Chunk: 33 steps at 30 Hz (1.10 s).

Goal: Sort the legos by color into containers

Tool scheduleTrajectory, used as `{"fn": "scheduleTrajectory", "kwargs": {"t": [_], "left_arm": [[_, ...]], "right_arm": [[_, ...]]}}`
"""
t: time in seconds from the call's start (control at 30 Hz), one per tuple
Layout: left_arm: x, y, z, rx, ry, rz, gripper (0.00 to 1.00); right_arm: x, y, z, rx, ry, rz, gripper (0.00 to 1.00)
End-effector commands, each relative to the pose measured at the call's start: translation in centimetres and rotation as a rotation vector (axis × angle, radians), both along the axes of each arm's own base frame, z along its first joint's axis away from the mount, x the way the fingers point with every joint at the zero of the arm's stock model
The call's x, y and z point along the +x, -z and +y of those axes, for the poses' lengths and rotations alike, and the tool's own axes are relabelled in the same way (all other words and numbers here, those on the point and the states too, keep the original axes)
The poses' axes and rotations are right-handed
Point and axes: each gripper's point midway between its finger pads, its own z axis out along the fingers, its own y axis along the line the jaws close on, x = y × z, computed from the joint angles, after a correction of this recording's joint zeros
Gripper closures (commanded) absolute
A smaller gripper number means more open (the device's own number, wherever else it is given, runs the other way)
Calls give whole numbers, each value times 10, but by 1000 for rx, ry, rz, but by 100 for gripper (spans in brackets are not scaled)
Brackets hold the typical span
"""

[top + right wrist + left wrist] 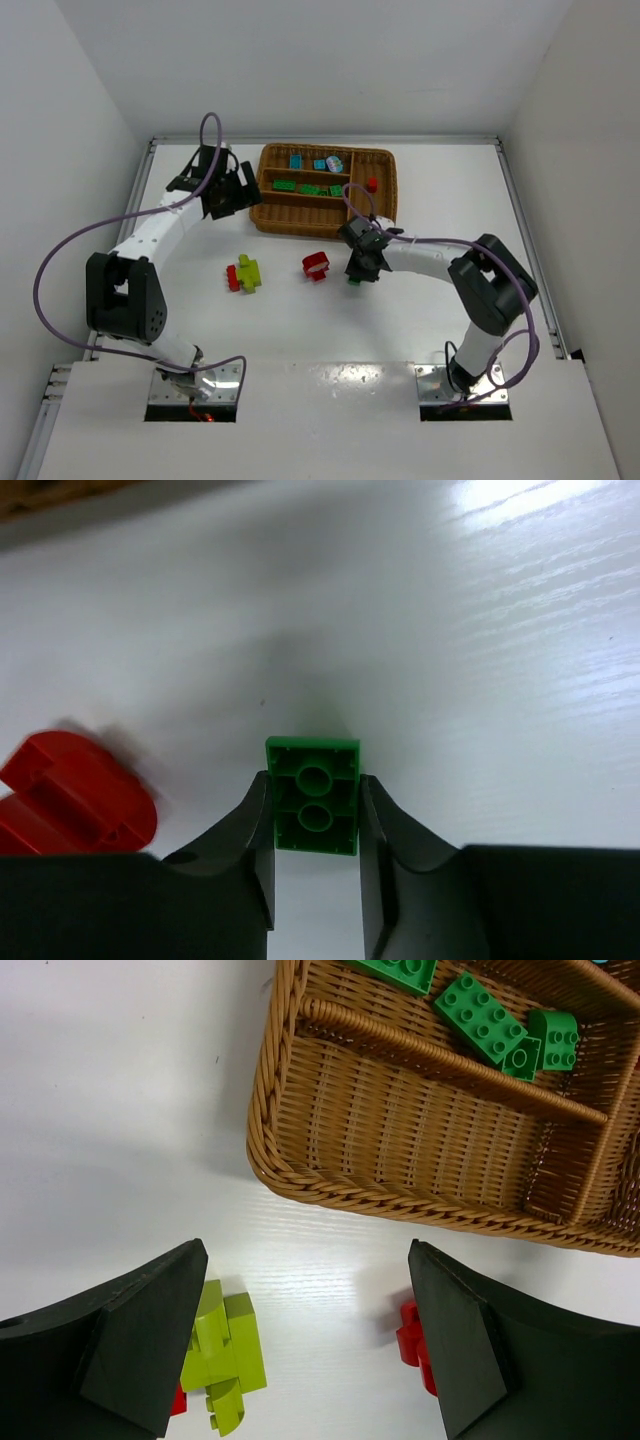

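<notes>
My right gripper (358, 266) is shut on a green lego (313, 795), hollow underside facing the camera, just above the white table near the tray's front edge; the brick also shows in the top view (354, 280). My left gripper (228, 192) hangs open and empty by the left end of the brown wicker tray (300, 222). Its fingers (140, 1340) frame a lime-yellow lego (222, 1355) and a red lego (412, 1335) on the table below. The tray holds blue legos (297, 160) in the far slot, green legos (310, 188) in the middle slot and a red lego (372, 184) in the crosswise slot.
On the table, a lime-yellow lego (247, 272) lies against a small red one (233, 278), and a larger red lego (316, 265) lies just left of the right gripper. The tray's nearest long slot (400, 1130) has no bricks. White walls enclose the table.
</notes>
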Motion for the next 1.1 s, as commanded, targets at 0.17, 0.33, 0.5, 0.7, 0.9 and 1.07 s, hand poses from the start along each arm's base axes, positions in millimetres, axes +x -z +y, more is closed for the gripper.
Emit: {"fn": "scheduleTrajectory", "kwargs": {"t": [0.17, 0.33, 0.5, 0.7, 0.9, 1.07], "left_arm": [[5, -14, 0, 7, -3, -52, 12], [-3, -5, 17, 58, -88, -24, 12], [-25, 13, 49, 135, -232, 55, 12], [-42, 26, 54, 112, -245, 87, 12], [-40, 19, 56, 114, -220, 70, 12], [-38, 15, 54, 111, -208, 60, 12]], "right_arm": [[53, -93, 13, -70, -85, -252, 85], [114, -152, 28, -73, -128, -393, 85], [179, -153, 43, -76, -120, -430, 85], [263, -143, 66, -58, -87, -473, 83], [294, -129, 80, -4, -85, -490, 31], [259, -156, 54, -24, -86, -518, 33]]}}
